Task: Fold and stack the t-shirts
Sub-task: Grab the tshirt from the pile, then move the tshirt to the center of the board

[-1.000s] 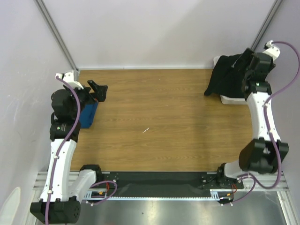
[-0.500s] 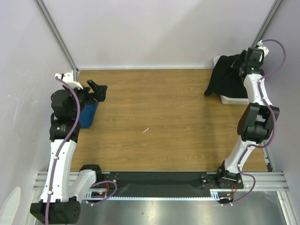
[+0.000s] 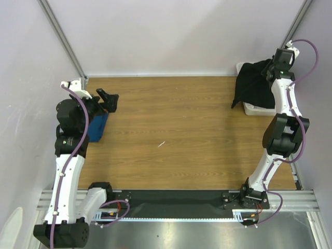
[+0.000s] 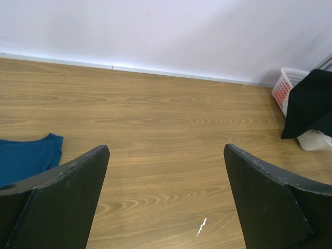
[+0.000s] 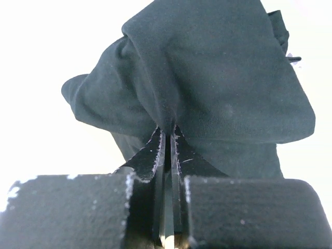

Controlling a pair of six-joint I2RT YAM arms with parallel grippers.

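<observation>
Well to the left of the white basket (image 3: pixel 256 110), across the table (image 3: pixel 176 129), the dark blue t-shirt (image 3: pixel 97 127) lies folded. A little farther back on that same side, the left gripper (image 3: pixel 108 100) hovers with its jaws spread wide, grasping nothing. Over the basket itself, the right gripper (image 5: pixel 167 133) is clenched on a fold of the black t-shirt (image 3: pixel 252 85), which drapes over the basket's left rim and wall.

Left arm: folded at 9 o'clock table edge, wrist raised, left gripper (image 3: pixel 108 98) aimed toward 2 o'clock, jaws spread wide. Right arm: stretched tall toward 1 o'clock corner, right gripper (image 5: pixel 167 129) pinched tight on black t-shirt (image 5: pixel 207 78) fold.
</observation>
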